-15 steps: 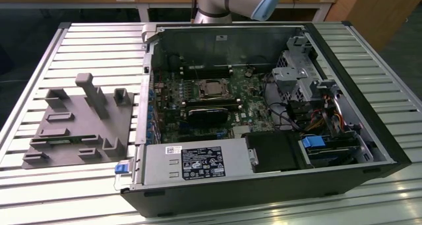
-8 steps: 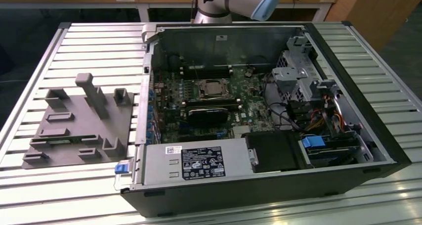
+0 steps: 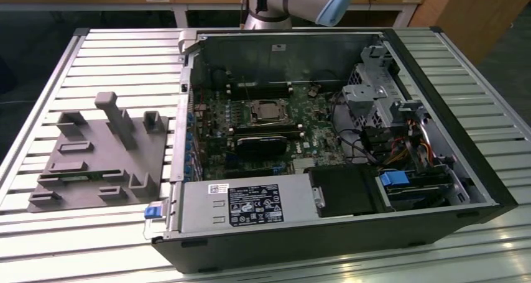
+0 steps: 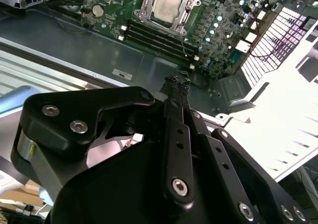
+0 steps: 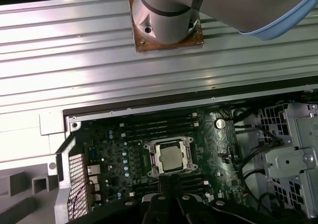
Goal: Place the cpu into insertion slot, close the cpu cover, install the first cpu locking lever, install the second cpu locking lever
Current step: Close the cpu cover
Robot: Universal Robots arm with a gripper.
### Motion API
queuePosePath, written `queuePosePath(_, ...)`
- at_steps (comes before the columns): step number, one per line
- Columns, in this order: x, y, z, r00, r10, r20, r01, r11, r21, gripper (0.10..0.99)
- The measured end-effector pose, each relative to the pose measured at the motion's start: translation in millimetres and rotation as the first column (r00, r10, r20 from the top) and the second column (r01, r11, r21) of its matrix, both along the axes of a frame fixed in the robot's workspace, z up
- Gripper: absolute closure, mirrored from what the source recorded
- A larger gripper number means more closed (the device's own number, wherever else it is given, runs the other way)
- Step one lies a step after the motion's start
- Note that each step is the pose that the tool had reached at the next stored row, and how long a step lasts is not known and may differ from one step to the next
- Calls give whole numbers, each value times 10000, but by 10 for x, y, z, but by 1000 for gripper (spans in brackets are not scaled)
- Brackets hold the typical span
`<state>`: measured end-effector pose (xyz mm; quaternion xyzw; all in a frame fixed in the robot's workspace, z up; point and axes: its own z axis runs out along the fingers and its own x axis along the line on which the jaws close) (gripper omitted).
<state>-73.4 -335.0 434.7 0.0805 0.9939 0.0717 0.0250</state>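
The cpu (image 5: 170,157) with its dull silvery top lies flat in the insertion slot (image 5: 185,143) on the green board, inside the open computer case. The thin silver cpu cover (image 5: 150,160) lies around it like a frame, with the chip's top showing through the cut-out. The chip also shows in the second wrist view as the cpu (image 4: 166,5) and in the exterior view as the cpu (image 3: 268,111). My gripper (image 4: 178,86) hangs well above the case wall, apart from the socket, its thin black fingers shut with nothing between them. I cannot make out how the locking levers stand.
Long black memory slots (image 4: 154,37) run beside the socket. A power supply (image 3: 249,203) and a drive cage (image 3: 383,102) fill the case's near and right parts. A grey fixture block (image 3: 99,152) stands on the slatted table at the exterior view's left. The arm's base (image 5: 166,20) is behind the case.
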Motion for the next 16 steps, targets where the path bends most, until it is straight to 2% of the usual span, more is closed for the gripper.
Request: queuePosePath(16, 0, 0, -196, 10000, 0, 0, 0, 10000, 1, 980)
